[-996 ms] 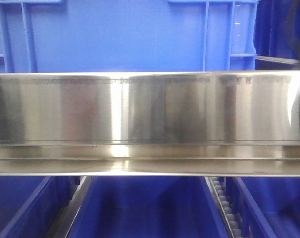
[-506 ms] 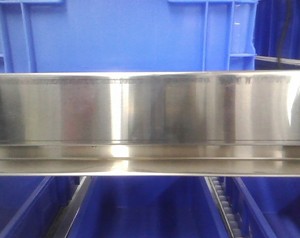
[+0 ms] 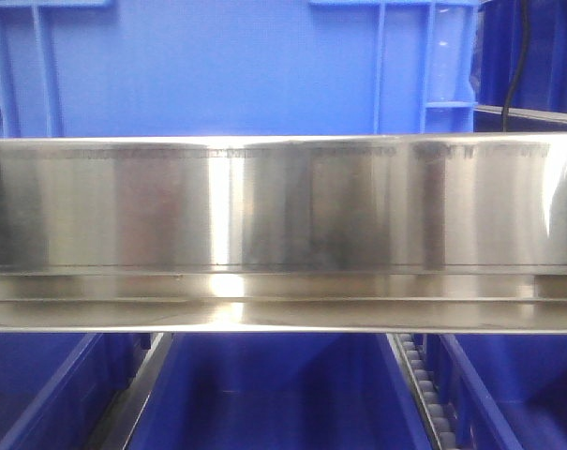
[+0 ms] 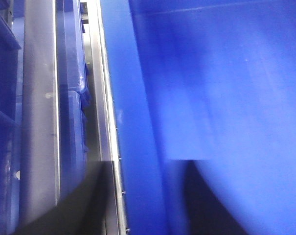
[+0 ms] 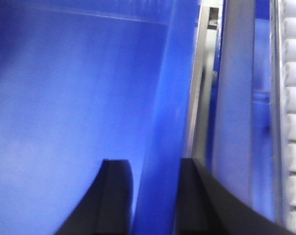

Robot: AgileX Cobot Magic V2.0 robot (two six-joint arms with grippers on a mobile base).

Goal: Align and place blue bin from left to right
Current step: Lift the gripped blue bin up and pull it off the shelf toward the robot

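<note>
Right wrist-mounted cam: right gripper (image 5: 151,165) pinches the blue bin (image 3: 217,66) by its R wall, left gripper (image 4: 145,169) straddles the L wall, clamp unclear thru blur; bin sits btwn both arms, long axis crosswise behind the steel rail (image 3: 283,206).

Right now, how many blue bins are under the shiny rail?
3 under the rail: left bin, middle bin, right bin. More may hide past the edges.

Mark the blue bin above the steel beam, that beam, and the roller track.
blue bin (image 3: 217,70): front view, front wall.
steel beam (image 3: 283,206): front view, broad face.
roller track (image 5: 294,100): right wrist view, a roller.
</note>
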